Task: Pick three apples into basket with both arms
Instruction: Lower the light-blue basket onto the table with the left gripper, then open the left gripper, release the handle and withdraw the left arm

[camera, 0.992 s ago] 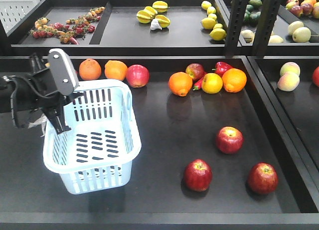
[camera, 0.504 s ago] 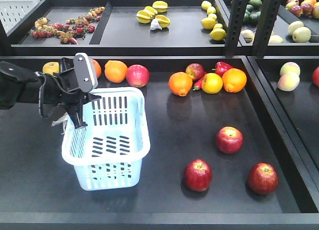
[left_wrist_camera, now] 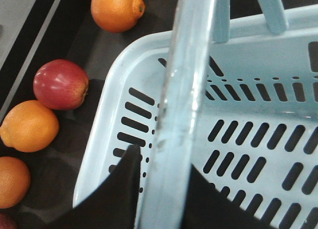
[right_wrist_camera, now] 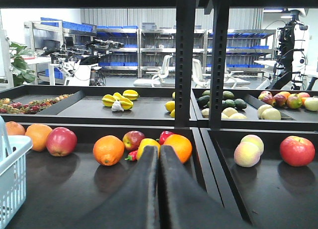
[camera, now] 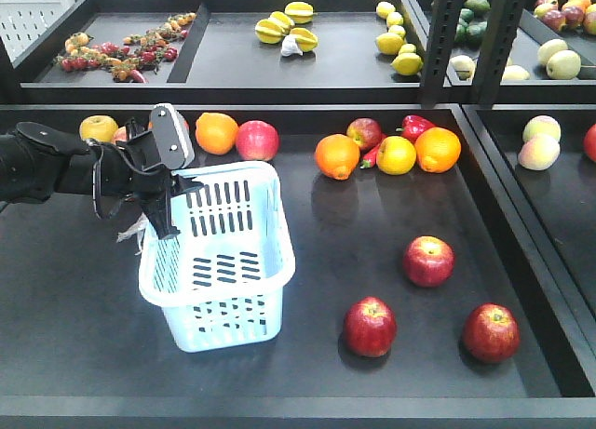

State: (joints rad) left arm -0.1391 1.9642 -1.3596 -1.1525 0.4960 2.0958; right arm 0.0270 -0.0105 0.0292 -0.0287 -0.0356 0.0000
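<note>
Front-facing view has the left gripper (camera: 160, 210) at the left of the tray, clamped on the basket (camera: 223, 317) at its left rim. The left wrist view shows the dark fingers (left_wrist_camera: 124, 189) closed around a pale blue bar of the basket (left_wrist_camera: 99, 139), probably a handle. The basket stands on the tray, still gripped at that side, its long axis running roughly front to back, and it holds no fruit. All three apples lie to its right on the dark tray, stems up: the front apple (camera: 370, 326) is nearest the basket, the rear apple (camera: 428, 261) is beyond it, and the corner apple (camera: 491, 332) is farthest right. They are well apart from one another, and nothing lies between them and the basket's right wall. They sit on the right arm's side, so that arm looks the better placed to pick. The right gripper (right_wrist_camera: 159, 152) has its fingers pressed together on nothing and looks out over the back row, with the three apples out of its view. That row, oranges (camera: 336, 156), a red apple (camera: 258, 140) and a pepper (camera: 416, 126), stays behind the working area and should not obstruct.
</note>
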